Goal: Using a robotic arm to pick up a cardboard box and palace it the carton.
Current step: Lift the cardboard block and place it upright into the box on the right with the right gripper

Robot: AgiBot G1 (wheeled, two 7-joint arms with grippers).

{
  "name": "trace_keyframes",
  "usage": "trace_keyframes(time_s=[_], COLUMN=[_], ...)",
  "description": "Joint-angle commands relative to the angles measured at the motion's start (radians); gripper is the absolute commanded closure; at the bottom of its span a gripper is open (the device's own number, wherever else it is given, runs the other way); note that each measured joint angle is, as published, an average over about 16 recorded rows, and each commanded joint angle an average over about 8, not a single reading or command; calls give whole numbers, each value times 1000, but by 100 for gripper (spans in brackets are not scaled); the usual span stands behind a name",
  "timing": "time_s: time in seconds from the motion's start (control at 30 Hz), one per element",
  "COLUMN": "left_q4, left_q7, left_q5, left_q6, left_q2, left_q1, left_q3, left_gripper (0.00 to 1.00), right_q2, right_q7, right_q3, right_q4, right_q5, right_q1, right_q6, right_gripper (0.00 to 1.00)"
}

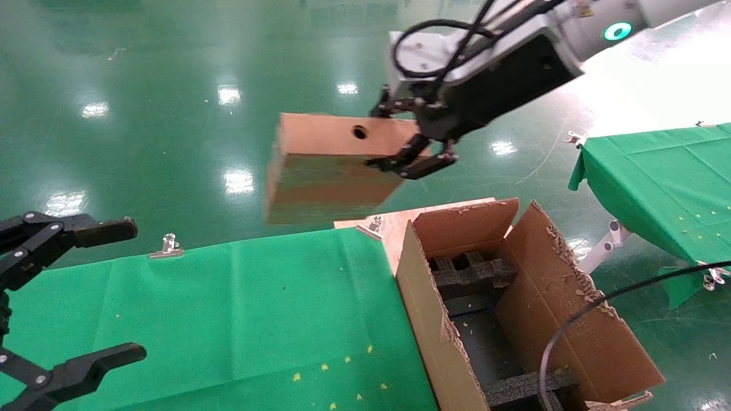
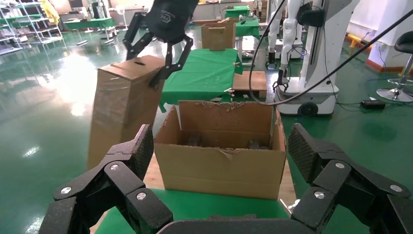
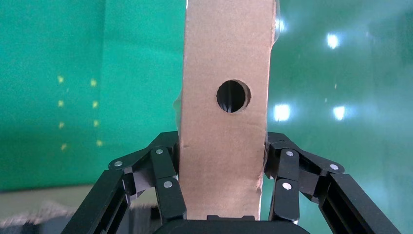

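My right arm (image 1: 571,34) is white with a green-lit ring. Its black gripper (image 1: 394,137) is shut on one end of the small brown cardboard box (image 1: 325,165), which has a round hole in its narrow side. The box hangs in the air beyond the table's far edge, behind and to the left of the large open carton (image 1: 571,319). In the right wrist view the fingers (image 3: 163,170) clamp both faces of the box (image 3: 224,136). The left wrist view shows the carton (image 2: 224,165) and the held box (image 2: 122,107). My left gripper (image 1: 131,291) is open and empty at the table's left.
The carton stands at the right end of a green-clothed table (image 1: 228,308) on a wooden board (image 1: 394,225), with black foam inserts (image 1: 474,274) inside. A second green table (image 1: 657,177) is at the right. A black cable (image 1: 571,325) crosses the carton's right flap.
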Motion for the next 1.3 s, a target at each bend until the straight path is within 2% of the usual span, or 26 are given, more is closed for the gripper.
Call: trace_keyframes(time_s=[0.03, 0.37, 0.8, 1.03, 1.3], left_q4=[0, 0, 0, 0, 0], left_q7=[0, 0, 0, 0, 0], left_q5=[0, 0, 0, 0, 0], left_q6=[0, 0, 0, 0, 0], left_q2=[0, 0, 0, 0, 0], left_q1=[0, 0, 0, 0, 0], left_q3=[0, 0, 0, 0, 0], left_gripper=[0, 0, 0, 0, 0], right_q2=[14, 194, 453, 510, 512], right_q7=[-9, 53, 233, 280, 293], right_q3=[-25, -238, -503, -579, -587], right_q4=[-13, 65, 305, 380, 384], right_q5=[19, 6, -10, -4, -1], right_q1=[26, 150, 252, 274, 270], right_q6=[-1, -3, 3, 10, 24], right_gripper=[100, 100, 100, 100, 100])
